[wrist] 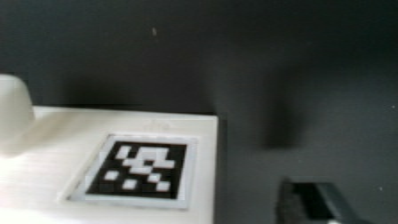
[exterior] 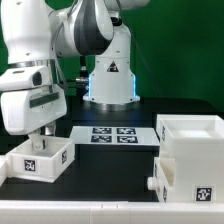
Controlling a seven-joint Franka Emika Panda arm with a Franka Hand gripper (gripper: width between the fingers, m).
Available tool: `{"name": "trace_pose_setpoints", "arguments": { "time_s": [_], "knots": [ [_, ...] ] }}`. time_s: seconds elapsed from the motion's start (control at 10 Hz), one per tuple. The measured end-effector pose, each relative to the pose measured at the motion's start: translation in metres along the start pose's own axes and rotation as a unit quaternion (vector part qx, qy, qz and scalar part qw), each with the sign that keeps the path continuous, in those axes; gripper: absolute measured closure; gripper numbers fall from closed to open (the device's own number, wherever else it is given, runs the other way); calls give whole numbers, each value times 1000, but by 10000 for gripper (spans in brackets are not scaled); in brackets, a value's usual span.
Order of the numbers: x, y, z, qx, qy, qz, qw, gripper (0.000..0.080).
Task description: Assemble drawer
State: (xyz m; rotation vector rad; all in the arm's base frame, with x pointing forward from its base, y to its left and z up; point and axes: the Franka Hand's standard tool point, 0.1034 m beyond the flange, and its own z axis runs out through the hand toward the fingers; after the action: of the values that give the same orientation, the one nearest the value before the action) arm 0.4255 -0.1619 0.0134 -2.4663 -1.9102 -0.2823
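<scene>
A small white open-top tray [exterior: 42, 160] with a tag on its front stands at the exterior view's lower left. My gripper [exterior: 40, 137] reaches down at its rim. In the wrist view its tagged white face [wrist: 143, 165] fills the lower part, with a rounded white bump [wrist: 15, 110] at one side. One dark finger [wrist: 334, 203] shows beside the tray, off its edge; the other is hidden. The gripper [wrist: 199, 212] is open and holds nothing. The large white housing [exterior: 192, 140] stands at the exterior view's right, with a knobbed tray front [exterior: 160, 185] low on it.
The marker board [exterior: 113, 135] lies flat between the small tray and the housing. The robot's base [exterior: 110, 80] stands behind it. The table is black with a green backdrop.
</scene>
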Motion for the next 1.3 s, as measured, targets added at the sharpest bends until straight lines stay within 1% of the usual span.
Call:
{"name": "trace_pose_setpoints", "arguments": {
  "time_s": [0.1,0.2,0.3,0.4,0.5,0.6,0.7,0.8,0.9,1.0,1.3],
  "knots": [
    [0,0,0,0,0,0,1000,706],
    [0,0,0,0,0,0,1000,706],
    [0,0,0,0,0,0,1000,762],
    [5,1,0,2,1,-1,1000,762],
    [22,5,-2,12,3,-19,1000,762],
    [40,13,-9,32,2,-43,999,762],
    [58,27,-18,30,-4,-55,998,762],
    [79,41,-28,24,-9,-83,996,762],
    [88,48,-31,21,-9,-97,995,761],
    [82,48,-32,19,-8,-92,996,761],
    [82,47,-30,20,-7,-91,996,761]
  ]
}}
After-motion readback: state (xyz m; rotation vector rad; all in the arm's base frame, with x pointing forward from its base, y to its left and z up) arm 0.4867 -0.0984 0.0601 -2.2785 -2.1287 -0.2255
